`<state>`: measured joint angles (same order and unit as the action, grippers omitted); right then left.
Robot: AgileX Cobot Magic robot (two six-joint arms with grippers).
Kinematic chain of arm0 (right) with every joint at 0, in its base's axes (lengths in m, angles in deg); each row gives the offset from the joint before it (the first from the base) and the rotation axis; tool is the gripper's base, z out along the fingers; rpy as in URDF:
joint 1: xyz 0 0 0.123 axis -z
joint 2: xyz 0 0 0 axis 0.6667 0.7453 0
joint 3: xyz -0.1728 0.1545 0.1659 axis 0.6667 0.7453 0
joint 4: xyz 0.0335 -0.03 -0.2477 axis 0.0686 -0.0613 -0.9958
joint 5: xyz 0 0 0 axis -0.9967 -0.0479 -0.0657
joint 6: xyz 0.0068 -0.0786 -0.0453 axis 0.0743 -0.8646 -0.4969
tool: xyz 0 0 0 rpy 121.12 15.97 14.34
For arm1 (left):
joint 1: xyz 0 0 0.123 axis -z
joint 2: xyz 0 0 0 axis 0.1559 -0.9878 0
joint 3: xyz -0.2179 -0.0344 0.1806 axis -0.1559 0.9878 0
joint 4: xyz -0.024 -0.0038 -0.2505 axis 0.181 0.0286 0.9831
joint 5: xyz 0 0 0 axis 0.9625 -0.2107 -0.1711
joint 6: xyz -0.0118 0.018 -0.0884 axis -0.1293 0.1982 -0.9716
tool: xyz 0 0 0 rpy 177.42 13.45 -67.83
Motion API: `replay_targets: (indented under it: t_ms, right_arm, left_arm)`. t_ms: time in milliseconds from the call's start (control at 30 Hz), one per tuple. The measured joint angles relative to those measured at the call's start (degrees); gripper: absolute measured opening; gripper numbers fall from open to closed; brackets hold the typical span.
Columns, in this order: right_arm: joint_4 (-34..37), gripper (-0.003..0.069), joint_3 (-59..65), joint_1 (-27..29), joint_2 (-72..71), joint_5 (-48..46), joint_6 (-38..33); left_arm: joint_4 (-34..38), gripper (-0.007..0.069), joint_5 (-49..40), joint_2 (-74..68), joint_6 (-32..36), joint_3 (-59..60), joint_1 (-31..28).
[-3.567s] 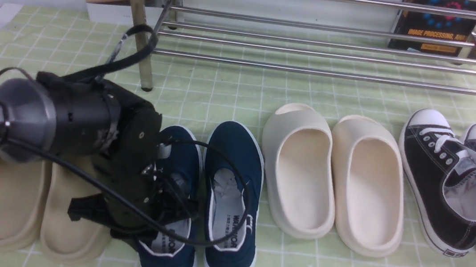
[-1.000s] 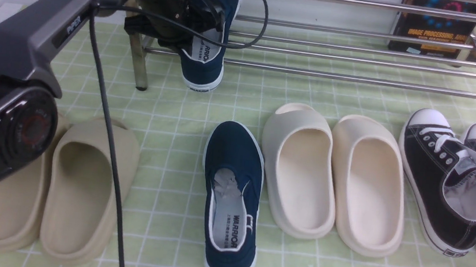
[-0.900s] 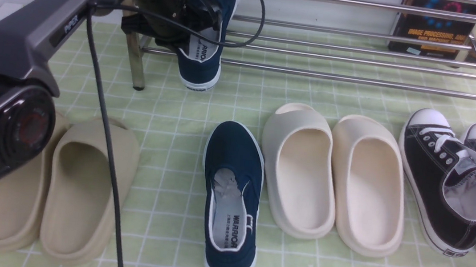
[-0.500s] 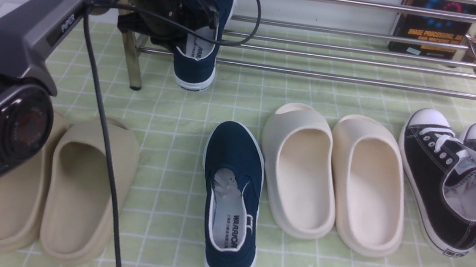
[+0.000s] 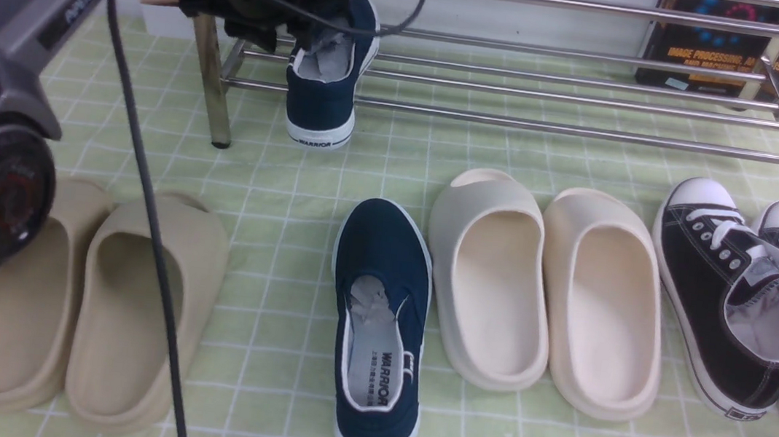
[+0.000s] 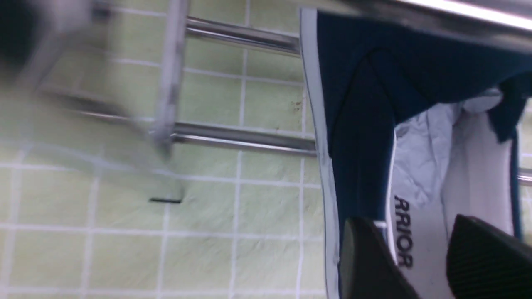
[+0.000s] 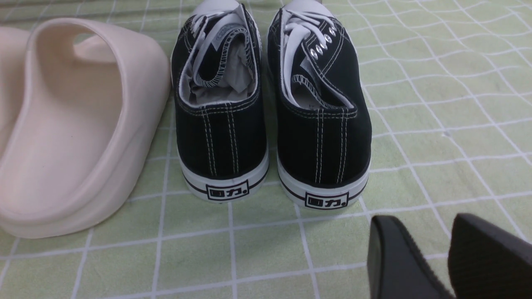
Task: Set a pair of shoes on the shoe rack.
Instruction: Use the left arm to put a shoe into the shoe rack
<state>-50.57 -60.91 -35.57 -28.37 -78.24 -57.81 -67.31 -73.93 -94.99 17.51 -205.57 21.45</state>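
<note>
The shoe rack (image 5: 554,126) stands along the far edge of the table (image 5: 305,187), which has a green checked cloth on it. The rack's lower tier carries one navy slip-on sneaker (image 5: 322,101) at its left end. The toe points to the back, and the heel with the word WARRIOR hangs over the front bar. Crumpled white paper (image 5: 327,57) is stuffed inside this shoe. The rest of that tier carries no shoe.

The second navy slip-on sneaker (image 5: 384,262) lies on the table near the middle of the near edge, with its toe toward the rack. It is well apart from the first one. The cream slides (image 5: 495,260) are just beside it on the right, and the black lace-up sneakers (image 5: 719,285) lie near the right edge. The beige slides (image 5: 130,306) lie near the left edge.

The left fingers (image 6: 365,265) hover over the heel opening of the shoe on the rack. They are spread apart and the printed insole shows in the gap. They do not clamp anything. I cannot tell whether one finger touches the collar.

The right fingers (image 7: 399,257) are low over the cloth behind the black sneakers, a little apart and holding nothing.
</note>
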Motion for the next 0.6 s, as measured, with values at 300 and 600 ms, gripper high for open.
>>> replay_targets:
  t_ms: [300, 600]
  right_arm:
    - [0.0, 0.0239, 0.0, 0.0, 0.0, 0.0, 0.0]
    - [0.0, 0.0239, 0.0, 0.0, 0.0, 0.0, 0.0]
  left_arm:
    - [-0.5, 0.0054, -7.6, 6.0, 2.0, -0.3, 0.0]
    - [1.3, -0.0013, -11.1, 10.2, 6.1, 2.5, 2.8]
